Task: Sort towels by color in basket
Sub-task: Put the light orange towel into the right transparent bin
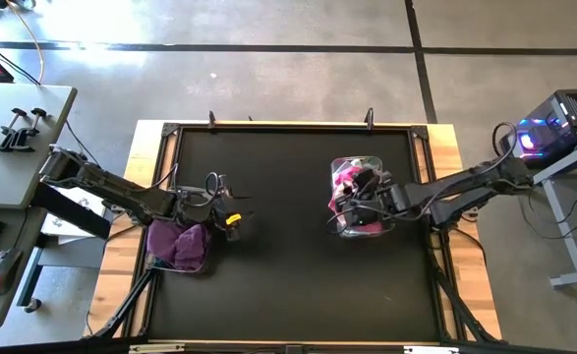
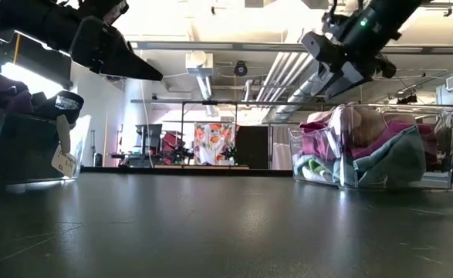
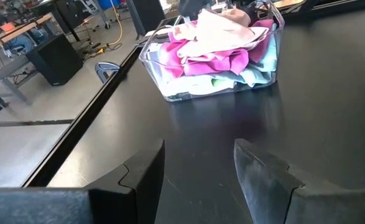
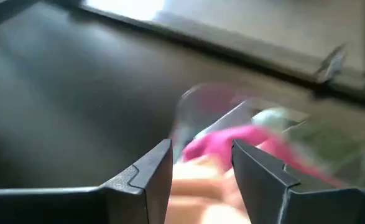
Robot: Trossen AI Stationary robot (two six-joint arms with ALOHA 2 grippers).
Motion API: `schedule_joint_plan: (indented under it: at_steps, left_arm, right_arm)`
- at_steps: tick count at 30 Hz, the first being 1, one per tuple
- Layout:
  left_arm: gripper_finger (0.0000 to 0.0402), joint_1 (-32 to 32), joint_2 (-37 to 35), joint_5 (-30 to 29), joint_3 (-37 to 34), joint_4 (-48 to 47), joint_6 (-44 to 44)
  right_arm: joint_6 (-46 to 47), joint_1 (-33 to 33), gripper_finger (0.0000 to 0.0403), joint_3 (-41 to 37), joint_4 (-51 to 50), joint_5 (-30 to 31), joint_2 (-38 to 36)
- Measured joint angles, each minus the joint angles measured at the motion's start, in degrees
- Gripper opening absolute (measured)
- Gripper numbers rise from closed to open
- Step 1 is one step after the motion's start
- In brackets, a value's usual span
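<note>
Two clear baskets stand on the black table. The left basket holds purple and magenta towels; in the low view it carries a paper tag. The right basket holds pink, peach, pale mint and teal towels piled above its rim. My left gripper is open and empty, hovering above bare table just right of the left basket. My right gripper is open, raised over the right basket's towels, touching none that I can see.
A raised frame runs around the table. Bare black table lies between the two baskets and toward the near edge. A side desk with clamps stands off the left; a computer is off the right.
</note>
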Motion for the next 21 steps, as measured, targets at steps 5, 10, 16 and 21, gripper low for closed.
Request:
schedule_joint_plan:
  at_steps: [5, 10, 16, 21]
  left_arm:
    - [0.0181, 0.0, 0.0, 0.0, 0.0, 0.0, -0.2]
    - [0.0181, 0.0, 0.0, 0.0, 0.0, -0.1, -0.1]
    - [0.0181, 0.0, 0.0, 0.0, 0.0, -0.1, -0.1]
    - [0.0181, 0.0, 0.0, 0.0, 0.0, -0.1, -0.1]
  right_arm:
    - [1.7, -2.5, 0.0161, -2.0, 2.5, -11.7, 1.0]
    - [4.5, -5.1, 0.0161, -6.5, 4.5, -16.9, 5.8]
    - [7.8, -6.6, 0.0161, -7.7, 2.3, -17.5, 9.7]
    - [14.3, -5.4, 0.0161, -7.7, -8.0, -22.3, 8.6]
